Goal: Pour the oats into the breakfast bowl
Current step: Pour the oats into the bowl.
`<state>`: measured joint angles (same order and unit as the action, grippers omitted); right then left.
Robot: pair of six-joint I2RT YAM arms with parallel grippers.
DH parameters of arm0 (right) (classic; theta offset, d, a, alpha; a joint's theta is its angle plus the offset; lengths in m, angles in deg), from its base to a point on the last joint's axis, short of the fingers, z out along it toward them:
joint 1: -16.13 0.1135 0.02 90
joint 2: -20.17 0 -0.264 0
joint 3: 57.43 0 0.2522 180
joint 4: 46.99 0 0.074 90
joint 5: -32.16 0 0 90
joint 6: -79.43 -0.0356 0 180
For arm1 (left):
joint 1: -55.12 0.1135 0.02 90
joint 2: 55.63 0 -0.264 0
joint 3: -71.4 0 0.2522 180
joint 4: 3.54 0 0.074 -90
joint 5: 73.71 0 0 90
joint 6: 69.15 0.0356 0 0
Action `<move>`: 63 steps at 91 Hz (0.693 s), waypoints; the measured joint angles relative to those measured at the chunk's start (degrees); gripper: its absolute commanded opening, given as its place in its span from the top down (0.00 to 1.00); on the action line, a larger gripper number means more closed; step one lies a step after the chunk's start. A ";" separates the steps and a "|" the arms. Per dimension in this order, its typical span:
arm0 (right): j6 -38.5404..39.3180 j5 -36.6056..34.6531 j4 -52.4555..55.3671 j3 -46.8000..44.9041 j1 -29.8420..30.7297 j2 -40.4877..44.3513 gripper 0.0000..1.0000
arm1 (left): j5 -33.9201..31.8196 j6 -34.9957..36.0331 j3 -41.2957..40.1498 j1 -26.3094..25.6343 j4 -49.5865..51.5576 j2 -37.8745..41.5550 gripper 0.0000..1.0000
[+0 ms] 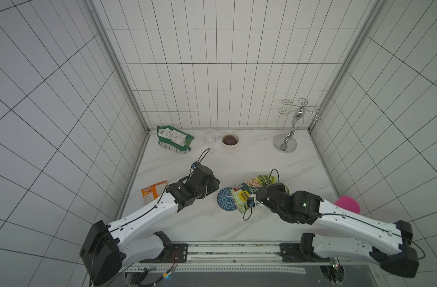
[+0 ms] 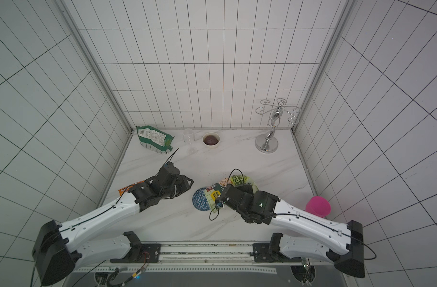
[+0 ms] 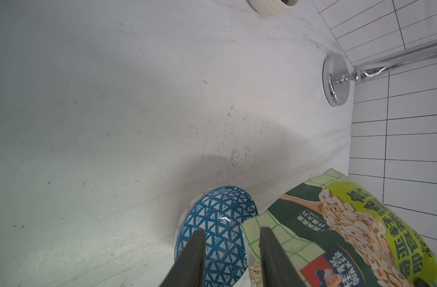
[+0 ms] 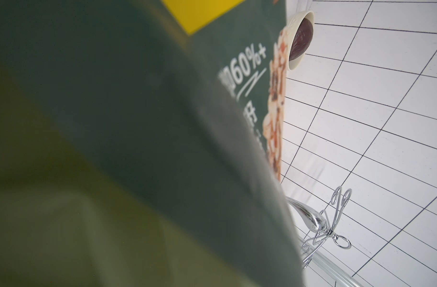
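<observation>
Slowly does it: oats into the bowl

My right pincer [image 1: 257, 193] is clamped on the lime-green oat pouch [image 1: 260, 179], tipped with its mouth against the breakfast bowl [image 1: 224, 202] on the desk [image 1: 212, 223]. My left pincer [image 3: 232, 231] has its jaws apart beside the bowl, clamping nothing I can see. Pale oats [image 3: 255, 272] show where they meet. I judge small tilts best: crinkly film slumps, flakes rush, glazed ceramic skids on smooth marbled stone.
</observation>
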<state>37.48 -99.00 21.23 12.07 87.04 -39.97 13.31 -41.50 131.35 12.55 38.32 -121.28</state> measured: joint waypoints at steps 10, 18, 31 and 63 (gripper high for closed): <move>0.42 0.00 -0.83 0.02 0.00 -0.39 1.00 | -0.26 -0.31 -0.04 -0.09 -0.02 0.00 0.61; 0.44 -0.04 -1.16 0.17 0.02 -0.63 1.00 | -0.37 -0.55 -0.04 -0.09 0.00 0.00 0.61; 0.81 -0.13 -1.86 0.20 0.04 -1.14 1.00 | -0.42 -1.11 -0.04 -0.11 0.02 0.00 0.61; -2.82 5.33 1.95 8.33 -2.43 -3.91 1.00 | -0.13 -2.10 -0.04 -0.15 1.27 0.00 0.62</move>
<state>34.66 -93.67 23.17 20.40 84.62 -43.89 13.18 -43.60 131.31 12.40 39.59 -121.28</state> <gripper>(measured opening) 0.201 0.385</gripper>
